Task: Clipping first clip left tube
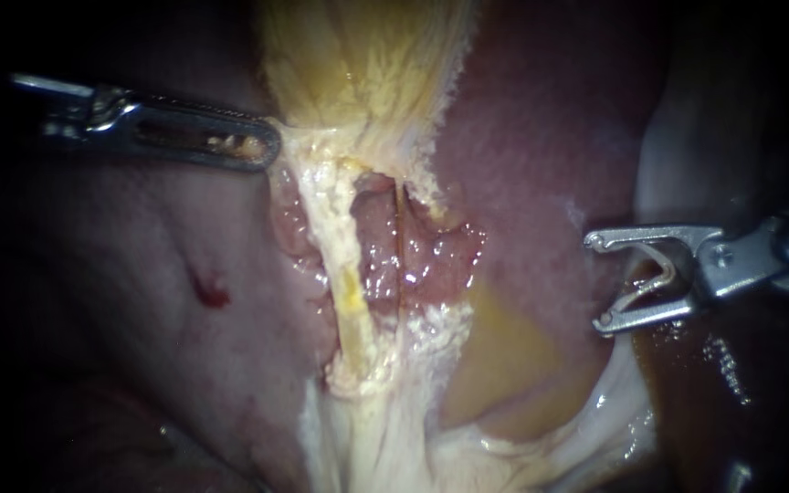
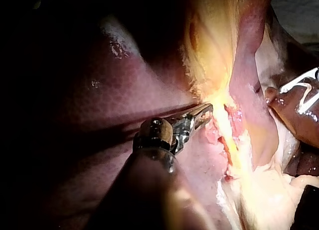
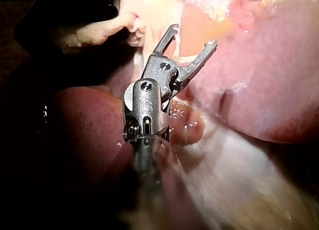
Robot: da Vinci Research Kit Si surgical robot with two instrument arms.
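a: locating the left tube [image 1: 347, 274]: running far to near down the middle, pale and yellowish, starting under the gallbladder [image 1: 358, 64] and leaning slightly right toward the near end.

b: being held taut?

a: seemingly. gripping from the left with the left instrument [image 1: 265, 146], jaws clamped on the gallbladder's lower edge, just beside the tube's far end.

b: checking the right instrument [image 1: 597, 281] now.

a: hanging well apart to the right, over the liver [image 1: 541, 164]. jaws spread wide, pointing left, carrying a clip [image 1: 655, 274] seated between them and touching both.

b: so lying straight left of those jaws, long axis crossing their mouth?

a: yes, crossing it nearly square. probably calling for a plain leftward reach, with little turning. watching the thinner right tube [image 1: 401, 233], though: standing between the jaws and the left tube, so risking getting caught instead.
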